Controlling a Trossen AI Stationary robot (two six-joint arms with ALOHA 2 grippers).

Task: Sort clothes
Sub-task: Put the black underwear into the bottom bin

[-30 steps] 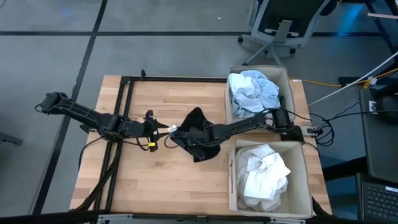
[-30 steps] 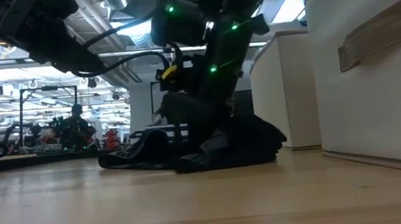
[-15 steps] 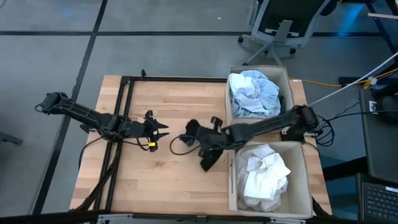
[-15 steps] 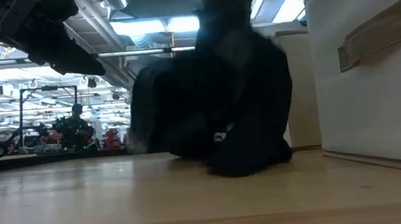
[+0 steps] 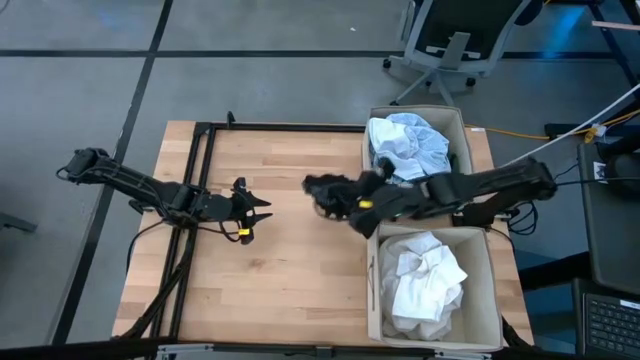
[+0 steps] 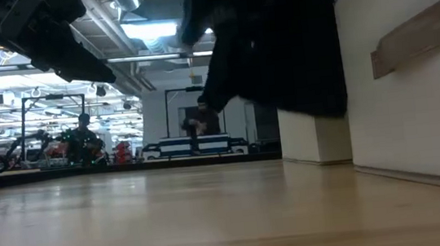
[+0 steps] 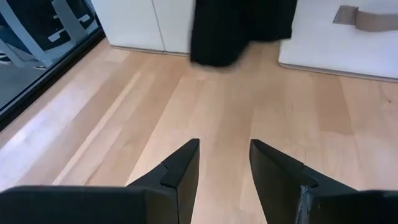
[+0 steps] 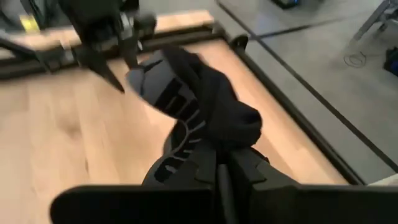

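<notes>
The right gripper (image 8: 222,163) has its fingers pinched on a black garment (image 5: 335,190), holding it clear of the table (image 5: 280,290), just beside the box (image 5: 458,125) at the far right corner that holds pale blue clothes (image 5: 405,148). White clothes (image 5: 425,275) fill the near-right box (image 5: 488,300). The left gripper (image 7: 224,163) hovers mid-table, fingers spread.

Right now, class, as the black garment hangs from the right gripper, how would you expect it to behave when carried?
The black garment droops from the right gripper, so it is probably floppy. It hangs clear of the table, so likely light. It may swing or snag on a box.
</notes>
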